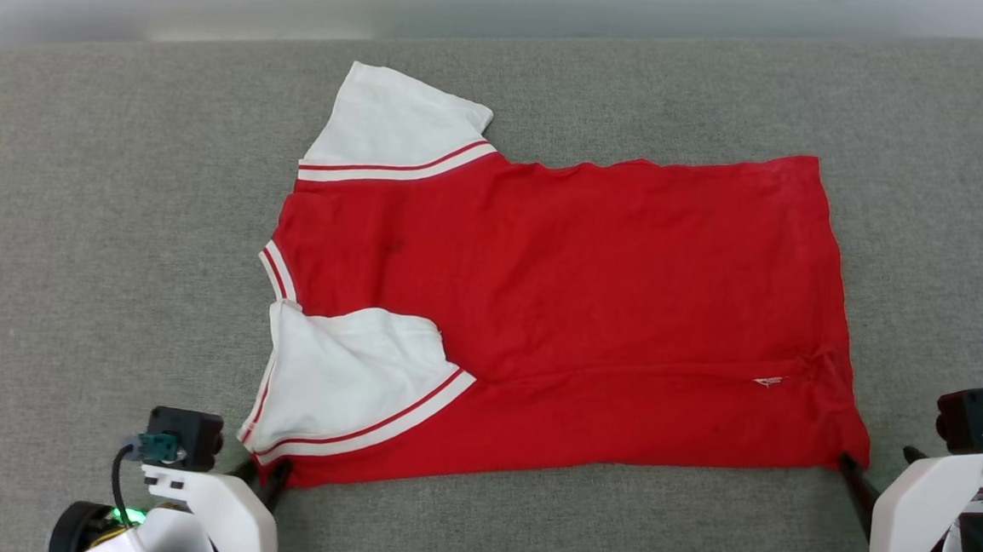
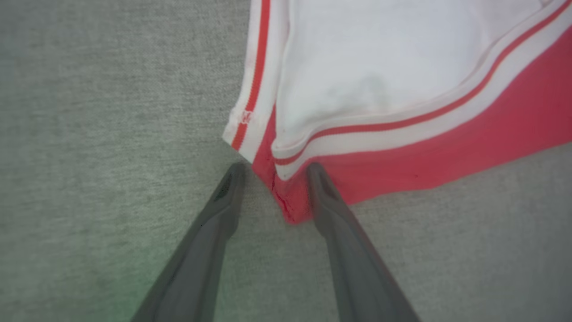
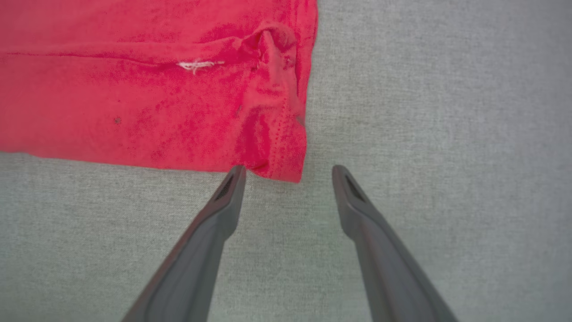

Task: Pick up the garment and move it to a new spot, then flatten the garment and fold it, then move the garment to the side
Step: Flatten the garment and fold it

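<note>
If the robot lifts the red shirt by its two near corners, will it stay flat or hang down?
Likely it hangs limp: the garment lies thin and flat, with soft wrinkles at its hem corner. The white sleeve folded over the red body may flop open when lifted. Pushed across the grey cloth surface, it would probably bunch rather than slide.

Garment [image 1: 594, 274] red; sleeves [image 1: 340, 378] white, red-striped trim; surface [image 1: 75, 242] grey.

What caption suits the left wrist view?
Open left claw straddles a red corner of the garment, flat on the grey fabric surface.
</note>
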You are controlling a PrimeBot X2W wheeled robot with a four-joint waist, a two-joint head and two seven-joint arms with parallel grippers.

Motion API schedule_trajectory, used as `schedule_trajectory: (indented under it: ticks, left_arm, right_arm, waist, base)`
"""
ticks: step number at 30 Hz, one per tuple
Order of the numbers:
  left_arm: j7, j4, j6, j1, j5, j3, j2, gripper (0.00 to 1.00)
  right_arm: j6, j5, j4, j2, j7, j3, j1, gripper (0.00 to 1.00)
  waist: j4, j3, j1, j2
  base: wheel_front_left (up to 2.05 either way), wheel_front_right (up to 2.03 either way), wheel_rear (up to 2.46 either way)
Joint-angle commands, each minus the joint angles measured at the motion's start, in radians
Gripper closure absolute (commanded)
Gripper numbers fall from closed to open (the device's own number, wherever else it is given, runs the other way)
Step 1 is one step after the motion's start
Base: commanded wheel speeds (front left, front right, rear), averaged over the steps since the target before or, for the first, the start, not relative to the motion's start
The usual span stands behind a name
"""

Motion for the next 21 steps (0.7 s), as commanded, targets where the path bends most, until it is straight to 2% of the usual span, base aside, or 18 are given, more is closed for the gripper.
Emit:
schedule_trajectory:
  ticks: [1,5,9,17,21]
  left_arm:
    - [0.04,0.058,-0.026,0.038,-0.022,-0.065,-0.05,1.0]
    - [0.016,0.051,-0.048,0.027,-0.022,-0.067,-0.06,1.0]
    - [-0.026,0.003,-0.049,0.006,-0.002,-0.045,-0.051,1.0]
    - [-0.061,-0.115,-0.026,-0.001,0.023,-0.01,-0.007,1.0]
    - [-0.047,-0.202,0.005,-0.004,0.045,0.005,0.028,1.0]
  right_arm:
    - [0.0,-0.014,0.007,-0.006,-0.008,-0.01,-0.015,0.0]
    - [0.0,-0.032,0.022,-0.015,-0.013,-0.014,-0.021,0.0]
    - [0.0,-0.038,0.047,-0.015,-0.006,-0.019,-0.023,0.0]
    - [0.0,-0.019,0.137,-0.002,-0.007,-0.03,-0.042,0.0]
    - [0.0,-0.012,0.204,0.007,-0.016,-0.019,-0.064,0.0]
  waist:
    - [0.005,-0.01,0.0002,0.0]
    - [0.02,-0.035,0.0002,0.0]
    - [0.036,-0.056,0.0002,0.0]
    - [0.058,-0.058,0.0002,0.0]
    - [0.072,-0.037,0.0002,0.0]
  base:
    - [0.0,0.0,0.0]
    - [0.0,0.0,0.0]
    - [0.0,0.0,0.0]
    - [0.0,0.0,0.0]
    - [0.0,0.0,0.0]
